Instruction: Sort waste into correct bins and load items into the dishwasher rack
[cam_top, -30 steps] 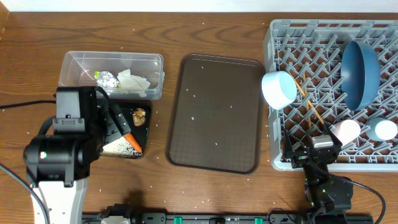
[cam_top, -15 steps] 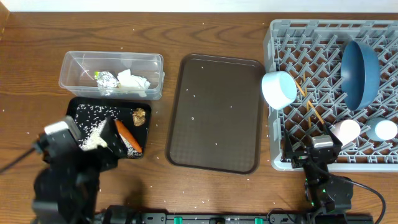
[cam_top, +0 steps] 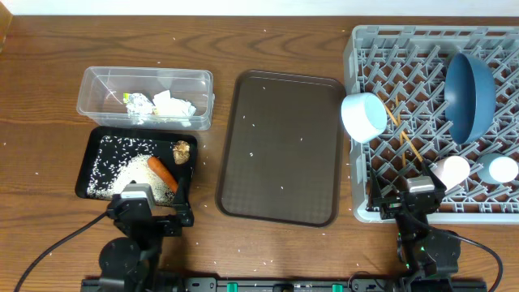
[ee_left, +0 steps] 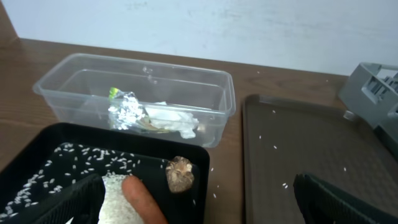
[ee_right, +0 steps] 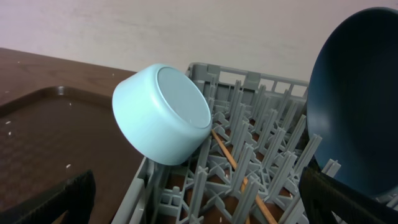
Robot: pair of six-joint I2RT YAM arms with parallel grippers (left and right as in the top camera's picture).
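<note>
1. Carrot [cam_top: 162, 172], lump [cam_top: 181, 151] and rice [cam_top: 122, 174] lie in black tray [cam_top: 81, 174], tissue [cam_top: 174, 105] and wrapper [cam_top: 138, 104] in tub [cam_top: 89, 89], left of brown tray [cam_top: 284, 97].
2. Plate [cam_top: 470, 93] and bowl [cam_top: 363, 116] rest in rack [cam_top: 353, 49], right of it.
3. Left fingers [ee_left: 329, 202] and right fingers [ee_right: 56, 202] gape, empty.

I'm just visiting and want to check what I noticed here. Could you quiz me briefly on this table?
1. True or false: the carrot lies in the black tray.
2. Which holds the crumpled tissue? A clear tub, B brown serving tray, C white bowl.
3. Fill in: the blue plate stands on edge in the ____.
Key: 1 true; 2 A; 3 rack.
</note>
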